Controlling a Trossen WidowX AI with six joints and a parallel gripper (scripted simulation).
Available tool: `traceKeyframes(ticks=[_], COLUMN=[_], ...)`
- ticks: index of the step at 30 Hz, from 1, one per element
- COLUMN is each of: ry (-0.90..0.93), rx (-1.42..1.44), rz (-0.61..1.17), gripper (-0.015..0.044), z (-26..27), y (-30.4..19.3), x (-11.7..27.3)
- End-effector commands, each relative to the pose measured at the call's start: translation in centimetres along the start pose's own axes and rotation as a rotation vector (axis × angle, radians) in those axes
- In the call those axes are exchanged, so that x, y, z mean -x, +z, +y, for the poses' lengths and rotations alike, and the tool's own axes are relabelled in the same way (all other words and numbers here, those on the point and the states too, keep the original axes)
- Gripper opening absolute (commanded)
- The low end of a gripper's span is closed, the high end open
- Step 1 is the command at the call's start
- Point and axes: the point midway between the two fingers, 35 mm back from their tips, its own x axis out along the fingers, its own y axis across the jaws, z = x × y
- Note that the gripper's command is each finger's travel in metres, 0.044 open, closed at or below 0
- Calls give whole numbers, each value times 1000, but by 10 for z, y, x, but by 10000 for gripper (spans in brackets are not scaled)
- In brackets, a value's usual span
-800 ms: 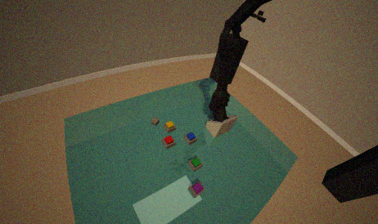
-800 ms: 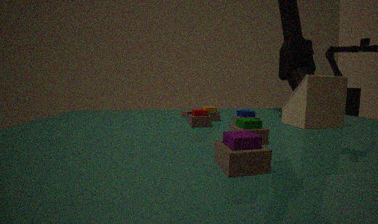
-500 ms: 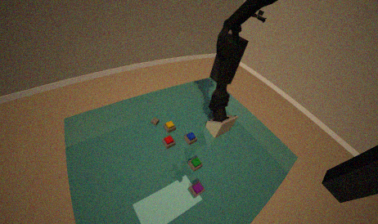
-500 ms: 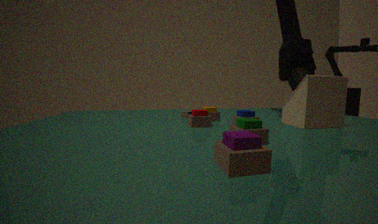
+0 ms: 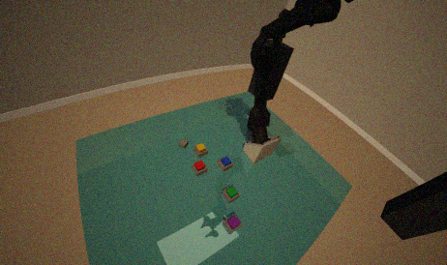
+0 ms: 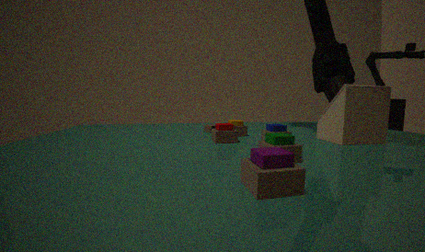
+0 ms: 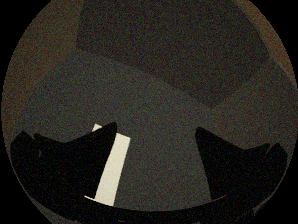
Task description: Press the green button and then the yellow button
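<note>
Mat (image 5: 134,193): teal sheet, smooth and matte, lying flat on a tan table (image 5: 32,160); a pale bright patch (image 5: 192,242) is showing near its front edge
Table edge: a thin white rim (image 5: 109,89) is curving round the far side
Room: plain grey-brown walls (image 5: 109,39), dim and grainy lighting
Arm (image 5: 269,73): black, angular links, coming down from the upper right over the mat's far corner
Wedge (image 5: 261,149): beige, sloped block sitting at the arm's foot; in the exterior view it is standing as a pale slab (image 6: 357,115) in front of the arm
Gripper (image 7: 156,156): jaws are standing wide apart and holding nothing; two dark fingers are framing the wrist view, which is showing only dull grey surfaces and a white strip (image 7: 113,169)
Green button (image 5: 231,191): square cap on a tan cube base, sitting on the mat between the blue and purple ones, well apart from the gripper
Yellow button (image 5: 200,147): same build, lying at the far left of the group, just behind the red one
Blue button (image 5: 225,161): sitting right of red
Red button (image 5: 199,165): sitting in front of yellow
Purple button (image 5: 234,222): nearest the front, beside the pale patch
Small block (image 5: 183,143): plain tan cube, lying just left of yellow
</note>
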Motion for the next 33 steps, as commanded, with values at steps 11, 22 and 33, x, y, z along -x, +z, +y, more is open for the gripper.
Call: traceKeyframes(ticks=[11, 22, 33], ry=[-620, -1185, -1891], rx=[749, 1165, 1405], rz=[-30, 22, 189], gripper=[400, 400, 400], z=[-185, -266, -276], y=[129, 258, 377], x=[16, 96, 227])
